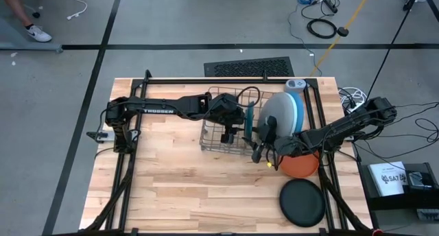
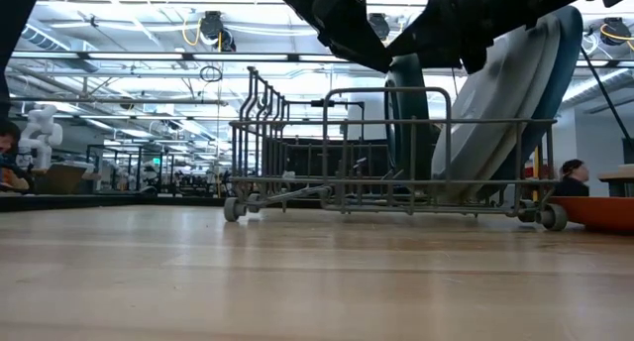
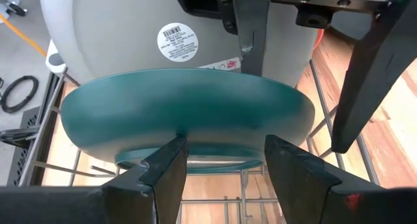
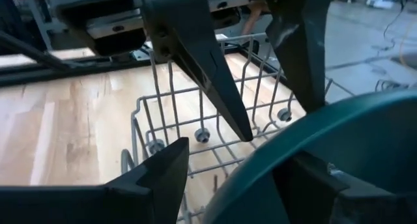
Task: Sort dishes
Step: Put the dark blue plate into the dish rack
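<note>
Dishes: one teal [image 3: 186, 110], grey [image 1: 277, 112], orange [image 1: 302, 166], black [image 1: 302, 202].

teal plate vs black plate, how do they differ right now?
The teal plate stands on edge in the rack; the black plate lies flat on the table. Both grippers, left and right, are at the teal plate; nothing is near the black one. Both are round.

I am seeing the wire rack [image 1: 225, 126] sitting mid-table, with one plate [image 1: 248, 118] standing on edge in it. Three larger plates [image 1: 285, 112] are leaning at its right end. Right of the rack, another plate [image 1: 302, 166] is lying flat, and nearer me a further one [image 1: 302, 202].
</note>
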Tool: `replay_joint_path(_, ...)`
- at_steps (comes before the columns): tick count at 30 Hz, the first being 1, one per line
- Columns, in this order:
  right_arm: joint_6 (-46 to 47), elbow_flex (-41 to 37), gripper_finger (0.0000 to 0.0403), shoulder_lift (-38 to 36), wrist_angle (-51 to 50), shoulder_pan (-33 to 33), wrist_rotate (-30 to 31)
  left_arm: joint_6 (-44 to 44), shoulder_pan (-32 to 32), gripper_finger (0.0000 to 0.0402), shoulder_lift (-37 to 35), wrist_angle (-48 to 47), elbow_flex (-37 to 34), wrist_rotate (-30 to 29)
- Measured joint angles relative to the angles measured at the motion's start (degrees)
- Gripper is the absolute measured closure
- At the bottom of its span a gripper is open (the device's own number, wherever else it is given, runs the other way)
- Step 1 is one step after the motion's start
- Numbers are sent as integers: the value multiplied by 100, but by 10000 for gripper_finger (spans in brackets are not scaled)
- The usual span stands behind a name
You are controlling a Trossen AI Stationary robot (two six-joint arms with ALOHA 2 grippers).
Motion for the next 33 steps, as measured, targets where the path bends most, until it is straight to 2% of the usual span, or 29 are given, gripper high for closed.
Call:
replay_joint_path(13,-1089,0,195,-9,22,4,101,-128,0,197,0,-17,0,62)
replay_joint_path(20,-1138,11,177,-9,39,9,260,-144,2,197,0,-17,0,143)
replay_joint_path(25,-1144,156,149,-9,-14,54,678,-143,-4,197,6,-72,0,185)
replay_joint_path(33,-1019,510,131,-9,-748,81,1085,-144,0,197,-2,-68,0,172)
